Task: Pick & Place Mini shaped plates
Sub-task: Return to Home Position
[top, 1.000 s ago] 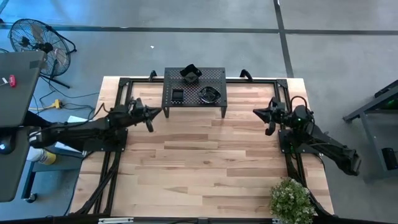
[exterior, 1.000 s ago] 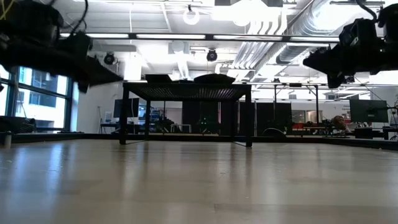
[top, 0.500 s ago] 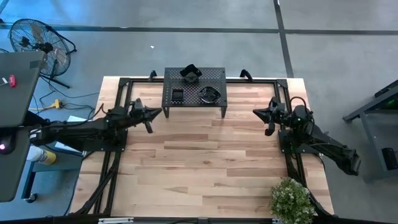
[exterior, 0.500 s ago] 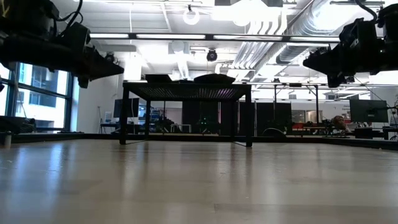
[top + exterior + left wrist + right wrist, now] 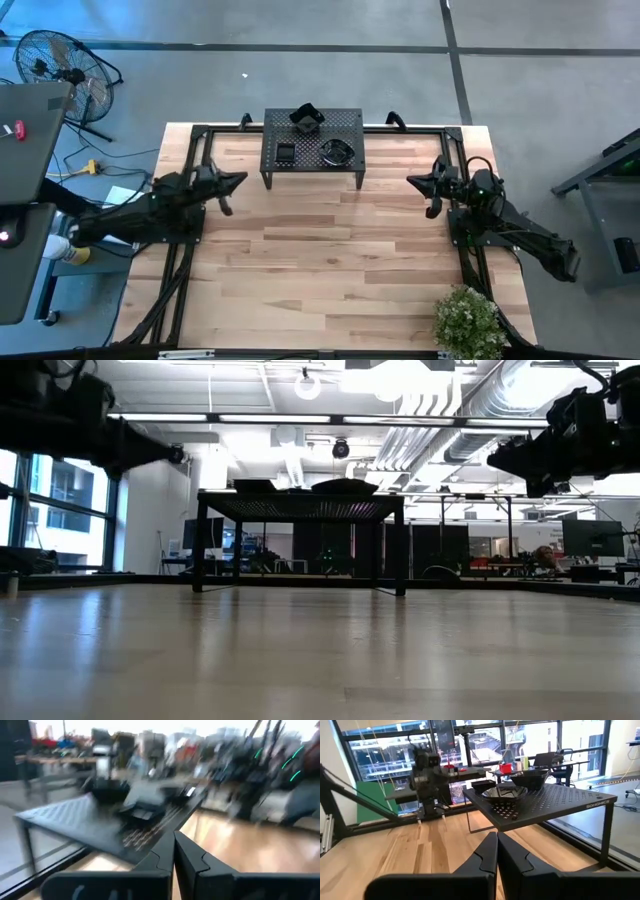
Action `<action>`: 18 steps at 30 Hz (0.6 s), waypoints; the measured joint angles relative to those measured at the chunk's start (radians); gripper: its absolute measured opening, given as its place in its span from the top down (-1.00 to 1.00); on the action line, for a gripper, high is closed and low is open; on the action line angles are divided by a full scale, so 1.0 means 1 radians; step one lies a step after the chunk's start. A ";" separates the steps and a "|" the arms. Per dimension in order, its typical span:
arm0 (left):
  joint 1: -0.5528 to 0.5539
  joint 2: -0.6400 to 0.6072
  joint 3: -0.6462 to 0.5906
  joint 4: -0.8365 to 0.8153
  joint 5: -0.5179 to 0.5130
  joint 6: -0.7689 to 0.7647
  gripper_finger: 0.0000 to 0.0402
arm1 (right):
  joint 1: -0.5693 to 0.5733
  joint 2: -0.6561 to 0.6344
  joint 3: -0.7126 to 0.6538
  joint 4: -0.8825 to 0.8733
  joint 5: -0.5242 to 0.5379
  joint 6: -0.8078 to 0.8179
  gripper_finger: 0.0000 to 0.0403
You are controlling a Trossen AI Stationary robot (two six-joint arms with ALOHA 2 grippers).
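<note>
Black glossy mini plates [image 5: 336, 150] on rack [image 5: 350, 122]

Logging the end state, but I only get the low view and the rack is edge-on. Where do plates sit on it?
Observer: The high view shows three spots on the rack: a back plate at its far edge, then a square plate and a round plate side by side.
Operator: Anything held on the left?
Observer: Nothing. The left end effector is shut and empty, left of the rack and apart from it.
Operator: And on the right?
Observer: The right end effector is shut and empty too, right of the rack and apart from it.
</note>
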 joint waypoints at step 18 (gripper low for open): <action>0.000 0.022 -0.022 -0.028 -0.193 0.041 1.00 | -0.002 0.009 -0.006 -0.020 0.185 -0.040 1.00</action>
